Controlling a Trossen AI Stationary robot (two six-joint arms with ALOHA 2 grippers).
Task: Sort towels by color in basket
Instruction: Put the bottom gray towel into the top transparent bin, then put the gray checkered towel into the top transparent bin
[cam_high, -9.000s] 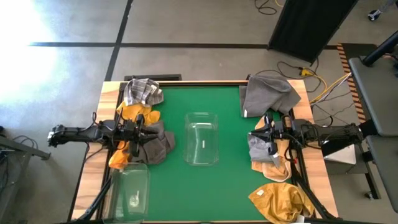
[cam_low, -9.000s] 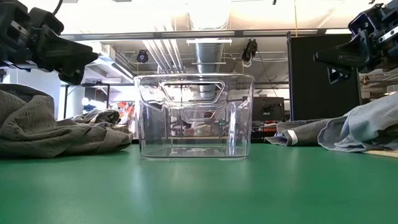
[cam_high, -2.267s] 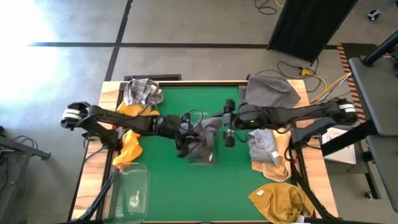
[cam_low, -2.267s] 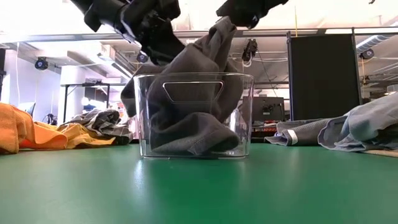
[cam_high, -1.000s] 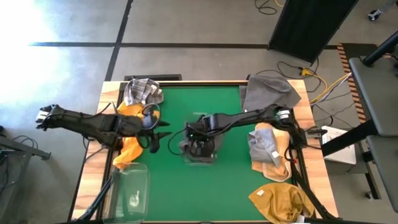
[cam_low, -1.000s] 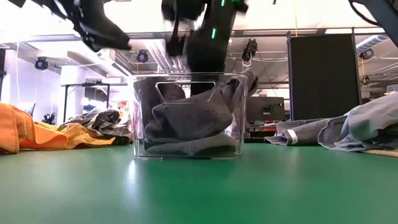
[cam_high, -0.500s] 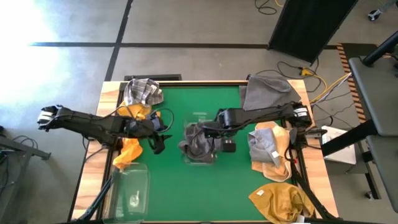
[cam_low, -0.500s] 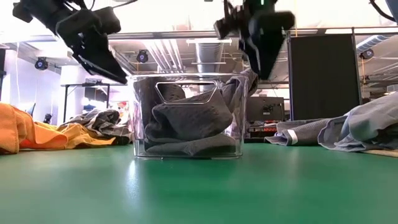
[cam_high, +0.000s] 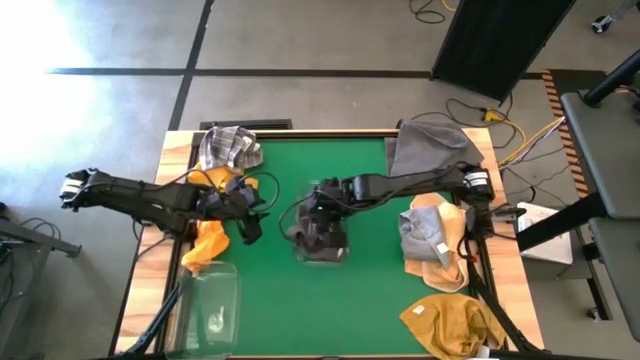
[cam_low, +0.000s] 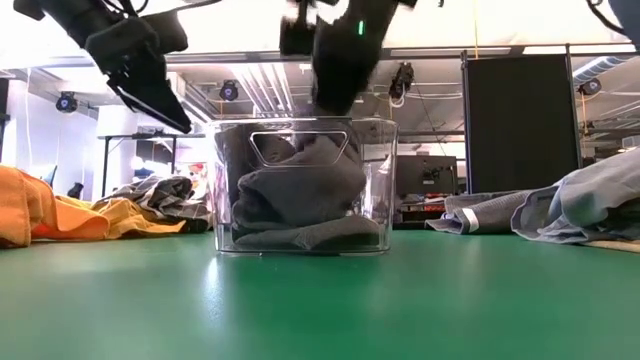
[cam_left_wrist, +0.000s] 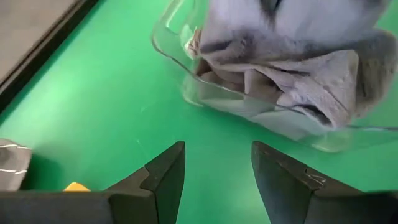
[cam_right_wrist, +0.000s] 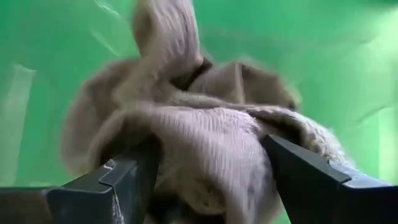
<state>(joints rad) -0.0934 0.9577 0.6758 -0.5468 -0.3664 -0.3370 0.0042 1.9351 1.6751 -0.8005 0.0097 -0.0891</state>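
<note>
Grey towel in basket: one dark grey towel (cam_high: 318, 228) is bunched inside the clear basket (cam_low: 300, 190) at the middle of the worktop (cam_high: 300, 300); the low view shows it wholly below the rim.
Right gripper: the right gripper (cam_right_wrist: 205, 168) is set directly over the clear basket, its fingers spread with the grey cloth bulging between them; whether the cloth is pinched or only pressed down cannot be told.
Left gripper: the left gripper (cam_left_wrist: 214, 174) is held just left of the clear basket, fingers apart with nothing between them.
Towels left of basket: a mustard-orange towel (cam_high: 208, 240) lies beyond the left gripper, and a grey-and-white checked towel (cam_high: 228, 148) lies at the far left corner.
Towels right of basket: a large grey towel (cam_high: 430, 150) lies at the far right corner, a lighter grey one (cam_high: 425, 238) rests on orange cloth beside the right arm, and a mustard towel (cam_high: 450, 322) lies at the near right corner.
Second container: another clear container (cam_high: 210, 305) stands near-left of the basket; no towel is seen in it.
Progress: judged early, with one grey towel sorted and about five still outside; no yellow towel has been sorted.
</note>
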